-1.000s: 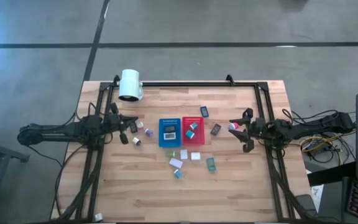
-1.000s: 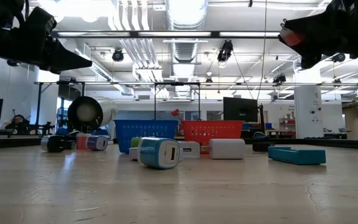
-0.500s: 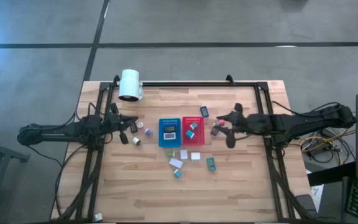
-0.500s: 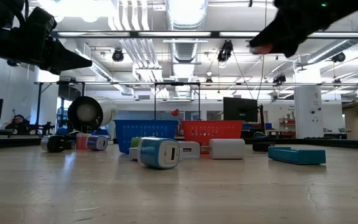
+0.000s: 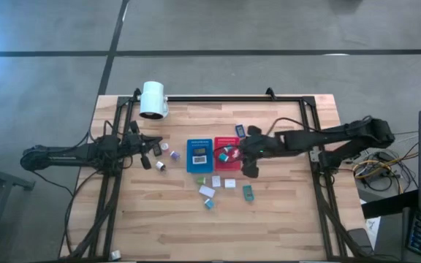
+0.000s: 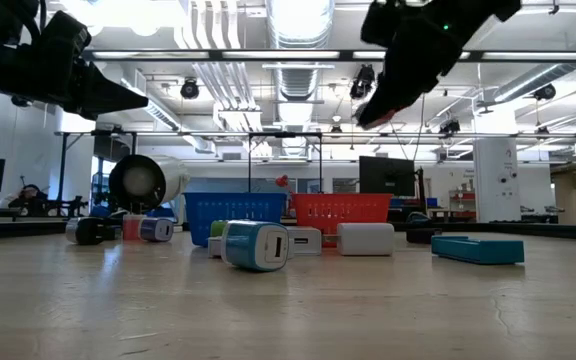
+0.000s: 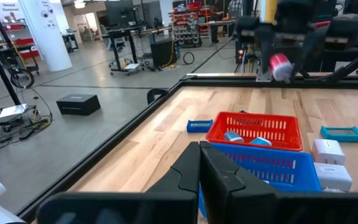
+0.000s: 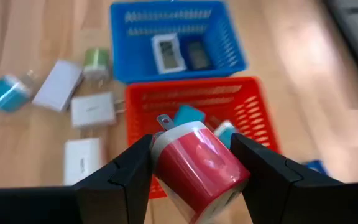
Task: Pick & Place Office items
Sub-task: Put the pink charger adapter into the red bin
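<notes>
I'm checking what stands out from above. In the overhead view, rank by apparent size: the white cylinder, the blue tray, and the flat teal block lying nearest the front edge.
1. white cylinder
2. blue tray, only slightly smaller
3. teal block, far smaller

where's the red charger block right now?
The red charger block is clamped in the right gripper, held in the air at the red tray's right edge in the high view, with the blue tray just beyond.
</notes>
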{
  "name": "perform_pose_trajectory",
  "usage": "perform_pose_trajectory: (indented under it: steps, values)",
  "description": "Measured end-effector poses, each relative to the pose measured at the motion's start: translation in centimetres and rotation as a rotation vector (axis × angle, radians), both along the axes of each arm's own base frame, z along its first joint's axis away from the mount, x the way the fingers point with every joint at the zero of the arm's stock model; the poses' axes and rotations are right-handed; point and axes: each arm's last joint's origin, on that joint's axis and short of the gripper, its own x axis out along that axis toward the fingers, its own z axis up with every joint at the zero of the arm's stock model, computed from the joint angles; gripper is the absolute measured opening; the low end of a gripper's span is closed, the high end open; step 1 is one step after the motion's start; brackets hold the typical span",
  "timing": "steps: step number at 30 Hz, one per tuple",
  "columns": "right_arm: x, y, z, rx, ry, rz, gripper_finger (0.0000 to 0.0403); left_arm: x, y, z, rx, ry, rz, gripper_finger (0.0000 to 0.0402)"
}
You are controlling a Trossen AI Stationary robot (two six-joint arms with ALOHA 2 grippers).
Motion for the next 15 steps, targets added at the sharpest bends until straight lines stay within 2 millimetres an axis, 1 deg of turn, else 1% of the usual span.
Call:
perform_pose_trajectory:
  steps: [2, 6, 11, 15]
  values:
    - [0.8, -0.4, -0.3, 0.008, 0.029, 0.021, 0.0187, 0.0, 0.0, 0.0, 0.0, 0.0, 0.0, 0.0009]
    - [2.1, -1.3, -0.9, 0.003, 0.105, 0.004, 0.0187, 0.0, 0.0, 0.0, 0.0, 0.0, 0.0, 0.0009]
    - [3.5, -1.8, -2.5, -0.015, 0.214, 0.031, 0.0187, 0.0, 0.0, 0.0, 0.0, 0.002, 0.0, 0.0009]
    - [4.5, -1.9, -3.8, 0.003, 0.282, 0.061, 0.0187, 0.0, 0.0, 0.0, 0.0, 0.003, 0.0, 0.0009]
